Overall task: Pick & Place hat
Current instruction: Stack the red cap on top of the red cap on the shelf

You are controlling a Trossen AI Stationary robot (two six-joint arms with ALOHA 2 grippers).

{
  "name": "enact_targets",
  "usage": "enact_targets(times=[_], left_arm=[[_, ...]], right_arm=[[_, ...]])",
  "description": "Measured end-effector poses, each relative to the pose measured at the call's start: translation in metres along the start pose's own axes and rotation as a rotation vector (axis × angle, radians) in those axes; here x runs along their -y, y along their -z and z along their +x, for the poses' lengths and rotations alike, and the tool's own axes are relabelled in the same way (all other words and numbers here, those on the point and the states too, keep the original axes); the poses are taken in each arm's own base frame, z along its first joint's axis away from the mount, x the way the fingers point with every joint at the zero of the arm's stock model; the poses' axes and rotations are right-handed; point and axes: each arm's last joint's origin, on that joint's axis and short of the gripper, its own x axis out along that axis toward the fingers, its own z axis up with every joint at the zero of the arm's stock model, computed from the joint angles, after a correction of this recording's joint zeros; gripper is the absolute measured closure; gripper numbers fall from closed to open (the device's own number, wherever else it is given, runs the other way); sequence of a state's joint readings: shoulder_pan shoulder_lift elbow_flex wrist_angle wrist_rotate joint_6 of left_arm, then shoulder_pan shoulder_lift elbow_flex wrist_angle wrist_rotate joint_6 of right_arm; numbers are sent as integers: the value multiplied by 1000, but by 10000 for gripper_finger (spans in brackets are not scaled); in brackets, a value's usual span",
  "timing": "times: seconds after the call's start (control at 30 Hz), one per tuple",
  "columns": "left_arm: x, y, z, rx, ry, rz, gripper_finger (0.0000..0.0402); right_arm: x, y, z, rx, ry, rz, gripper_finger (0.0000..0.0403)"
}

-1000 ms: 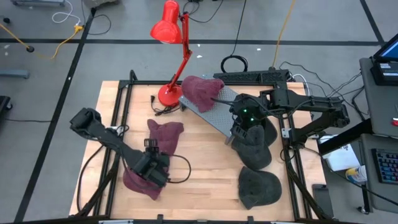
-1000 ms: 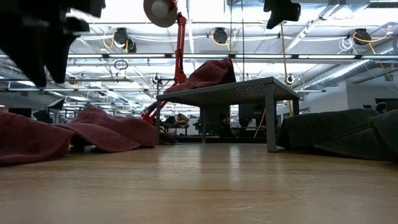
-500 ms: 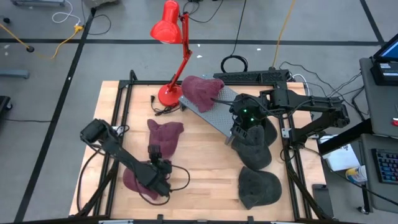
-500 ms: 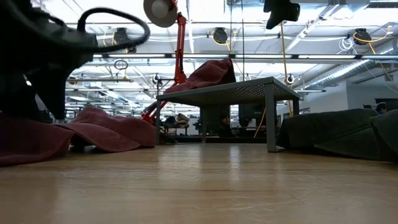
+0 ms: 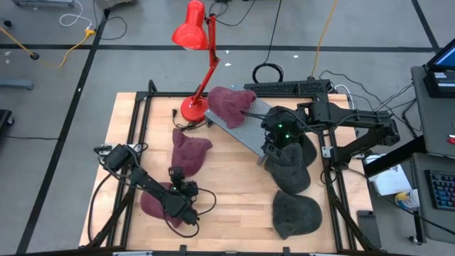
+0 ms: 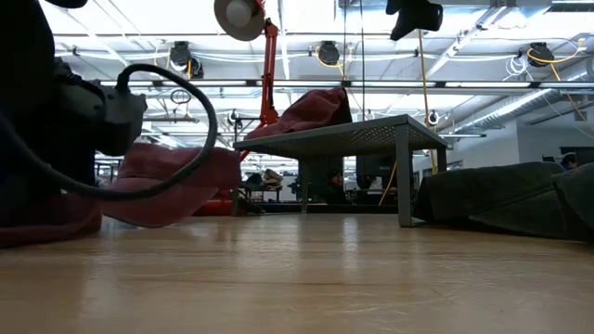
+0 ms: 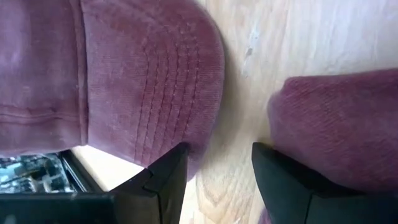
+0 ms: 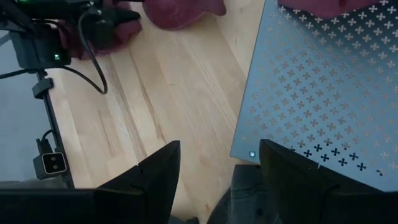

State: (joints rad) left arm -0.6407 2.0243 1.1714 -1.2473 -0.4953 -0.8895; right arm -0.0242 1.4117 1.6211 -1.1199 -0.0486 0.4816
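Three maroon hats show. One lies on the table's near left point(image 5: 151, 206), its brim point(image 7: 149, 81) before my left gripper. One lies mid-table point(image 5: 190, 153). One rests on the perforated metal stand point(image 5: 245, 126), at its far end point(image 5: 229, 103). My left gripper point(image 5: 183, 204) is low over the near-left hat and open point(image 7: 217, 180), with bare wood between its fingers and a second maroon mass point(image 7: 342, 124) beside the other finger. My right gripper point(image 5: 276, 142) waits open above the stand's near edge point(image 8: 217, 180). My left gripper comes from above. One finger point(image 7: 165, 180) stands at the edge of the near-left hat's brim point(image 7: 193, 152); I cannot tell whether it touches. The other finger stands by the second maroon mass, with no gap in view.
Several grey hats lie on the table's right side point(image 5: 291, 171), point(image 5: 295, 213), point(image 6: 501, 199). A red desk lamp point(image 5: 195, 35) stands at the far edge with its base point(image 5: 190, 108) beside the stand. Black cables trail around the left arm point(image 5: 206, 203). Bare wood lies between stand and near edge point(image 5: 234, 192).
My left arm has swung down and toward the near edge, bringing its gripper low over the near-left maroon hat. The mid-table maroon hat has shifted slightly and its outline has changed. My right arm has kept still.
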Motion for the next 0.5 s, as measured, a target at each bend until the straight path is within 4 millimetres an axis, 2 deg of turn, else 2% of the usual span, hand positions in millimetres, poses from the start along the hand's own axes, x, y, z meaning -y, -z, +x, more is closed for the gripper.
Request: enact_targets(times=[0.27, 0.5], left_arm=[[-12, 5, -5, -42, -97, -66, 215], [-14, 3, -5, 42, -155, -45, 215]], right_arm=[[0, 0, 0, 3, -1, -4, 191], [-1, -3, 0, 28, -15, -17, 191]])
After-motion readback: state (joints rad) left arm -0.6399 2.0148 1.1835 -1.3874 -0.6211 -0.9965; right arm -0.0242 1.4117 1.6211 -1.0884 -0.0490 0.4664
